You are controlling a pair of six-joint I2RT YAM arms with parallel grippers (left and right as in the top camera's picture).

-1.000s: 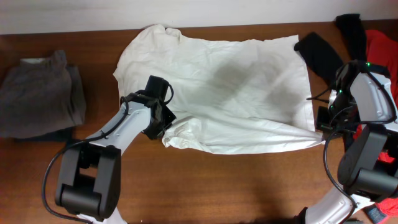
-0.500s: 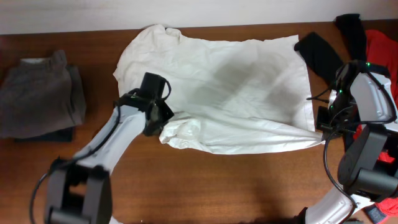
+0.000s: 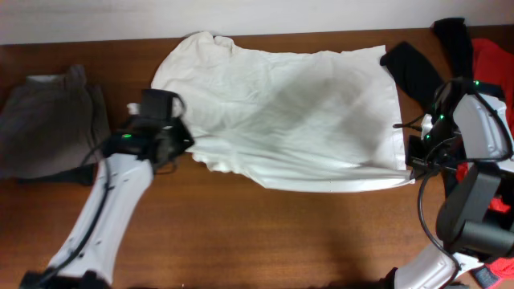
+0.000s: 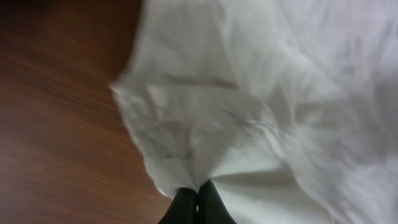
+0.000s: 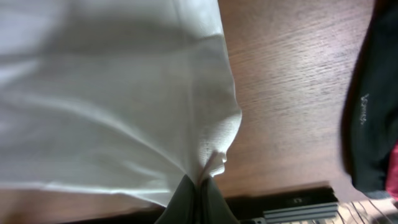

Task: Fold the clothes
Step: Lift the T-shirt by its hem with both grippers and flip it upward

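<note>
Left gripper [image 4: 198, 202] is closed, its two dark fingers pressed together on a pinch of the white T-shirt [image 3: 297, 104] at the garment's near left corner. The left wrist view is motion-blurred, but it shows the fabric gathering into creases that converge on the closed fingertips, with bare wood of the counter [image 3: 281, 233] to one side. Right gripper [image 5: 199, 193] is likewise closed, clamped on the T-shirt at its near right corner; the right wrist view shows the hemmed edge folding into a small peak just above the fingers. The T-shirt lies spread across the far centre of the counter, mostly flat, with its near edge running between the two grippers and bowing slightly toward the near side. A faint grey pattern shows through the thin fabric near the middle; its form cannot be resolved. The far left part of the T-shirt is bunched and rounded. A black garment [image 3: 414, 68] lies at the far right of the counter, one end meeting the T-shirt's far right corner. An orange-red garment [image 3: 491, 60] lies beyond it at the right edge, partly hidden by the right arm. A folded grey garment [image 3: 52, 128] rests at the left side of the counter, apart from the T-shirt.
</note>
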